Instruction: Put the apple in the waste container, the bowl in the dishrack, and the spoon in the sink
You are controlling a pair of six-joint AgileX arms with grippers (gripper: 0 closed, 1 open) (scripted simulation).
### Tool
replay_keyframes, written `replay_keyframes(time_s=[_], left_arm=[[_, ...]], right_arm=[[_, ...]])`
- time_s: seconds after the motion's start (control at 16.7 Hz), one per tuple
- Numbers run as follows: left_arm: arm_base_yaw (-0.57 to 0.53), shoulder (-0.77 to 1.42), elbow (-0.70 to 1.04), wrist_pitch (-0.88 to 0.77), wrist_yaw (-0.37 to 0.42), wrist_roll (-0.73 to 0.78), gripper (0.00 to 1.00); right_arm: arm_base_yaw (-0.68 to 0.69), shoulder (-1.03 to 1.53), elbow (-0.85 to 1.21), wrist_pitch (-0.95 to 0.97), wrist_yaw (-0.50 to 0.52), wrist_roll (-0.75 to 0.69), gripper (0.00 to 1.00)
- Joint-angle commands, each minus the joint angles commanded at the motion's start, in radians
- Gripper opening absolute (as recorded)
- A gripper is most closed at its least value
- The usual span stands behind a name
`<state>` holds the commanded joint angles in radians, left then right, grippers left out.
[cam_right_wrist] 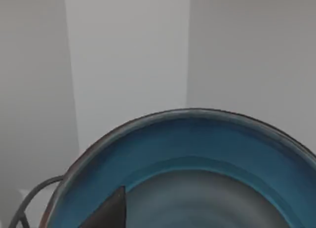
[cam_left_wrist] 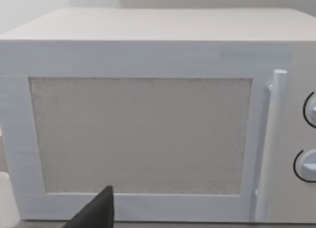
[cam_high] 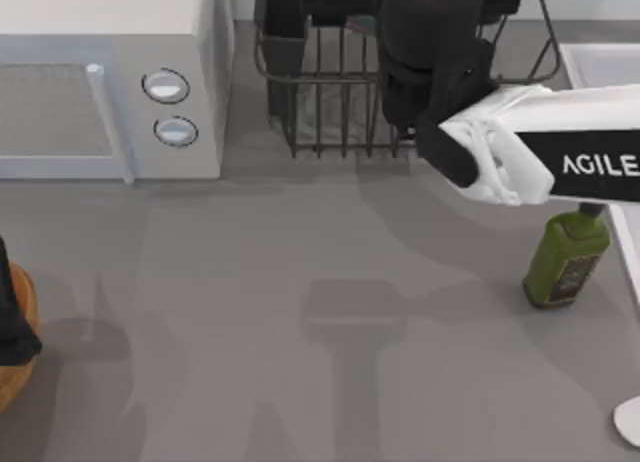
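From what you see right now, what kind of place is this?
Most likely a kitchen counter, in simulation. A white microwave stands at the back left, a black wire dishrack beside it, a sink rim at the right, and a green bottle nearby.

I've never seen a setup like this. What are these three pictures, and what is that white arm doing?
It is a simulated robot with two arms at a grey table. One picture looks down from above; the other two come from cameras on each arm's wrist. From above, the right arm reaches over the black dishrack. Its wrist camera looks into the blue bowl, with a rack wire beside it. The left arm waits at the table's left edge by the wooden waste container; its camera faces the white microwave. A green bottle stands at the right, near the sink's rim.
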<state>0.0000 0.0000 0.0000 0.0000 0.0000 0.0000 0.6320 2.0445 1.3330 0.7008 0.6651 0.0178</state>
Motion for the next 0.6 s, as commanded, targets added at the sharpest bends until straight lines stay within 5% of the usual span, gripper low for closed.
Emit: replay_keyframes(time_s=[0.36,0.6], left_arm=[[0.000,0.000,0.000,0.000,0.000,0.000,1.00],[0.000,0.000,0.000,0.000,0.000,0.000,1.00]], right_arm=[[-0.002,-0.011,-0.009,-0.001,-0.009,0.001,1.00],[-0.058,-0.156,-0.144,-0.024,-0.119,0.013,1.00]])
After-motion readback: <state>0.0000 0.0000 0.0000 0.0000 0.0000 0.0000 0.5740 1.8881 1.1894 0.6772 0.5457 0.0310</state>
